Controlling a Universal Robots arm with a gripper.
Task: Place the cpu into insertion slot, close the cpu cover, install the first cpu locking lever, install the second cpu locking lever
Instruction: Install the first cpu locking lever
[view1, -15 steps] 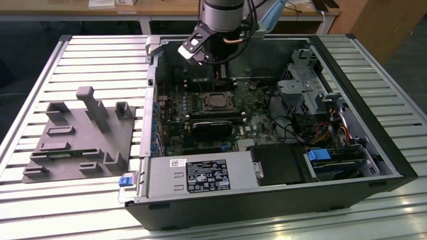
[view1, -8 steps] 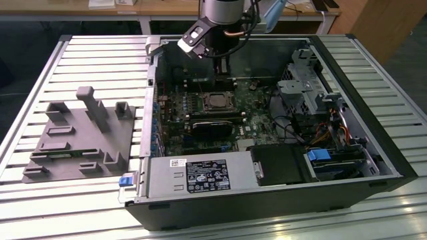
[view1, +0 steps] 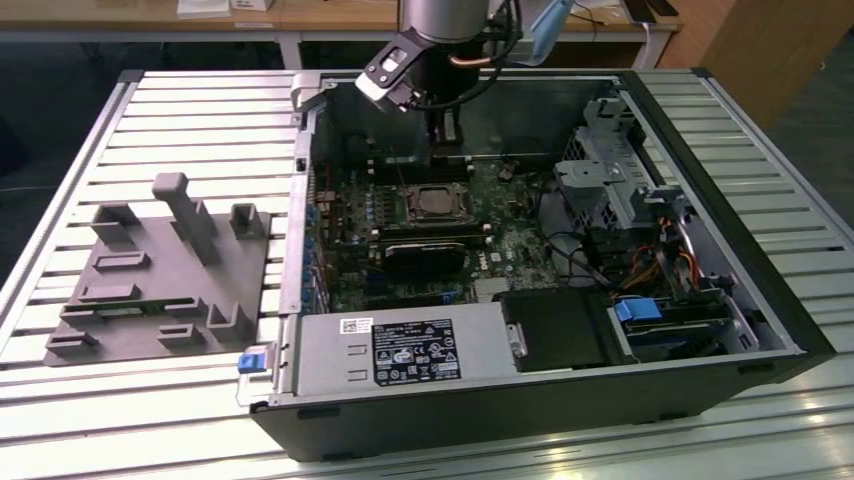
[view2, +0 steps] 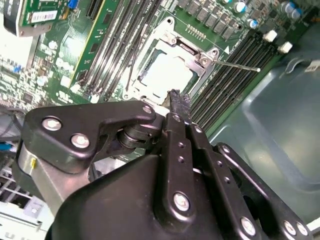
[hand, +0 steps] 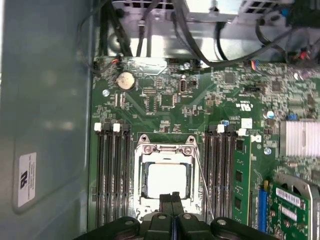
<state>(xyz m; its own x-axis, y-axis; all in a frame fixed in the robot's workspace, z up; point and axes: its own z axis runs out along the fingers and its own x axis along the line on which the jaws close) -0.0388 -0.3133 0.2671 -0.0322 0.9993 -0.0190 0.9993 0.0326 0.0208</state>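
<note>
Seeing the pale silvery square cpu (hand: 167, 181) seated in the metal-rimmed square insertion slot (view1: 411, 204), silvery windowed cpu cover (hand: 165, 149) apparently down over it. A thin wire locking lever (hand: 202, 182) juts free alongside. My black gripper (hand: 171, 197), clenched on nothing, hangs at the socket's near edge.

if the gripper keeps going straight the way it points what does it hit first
Most likely the cpu cover, at its edge beside the cpu: in the first wrist view the gripper points down at that edge. Depth is unclear, so the gap cannot be judged.
</note>
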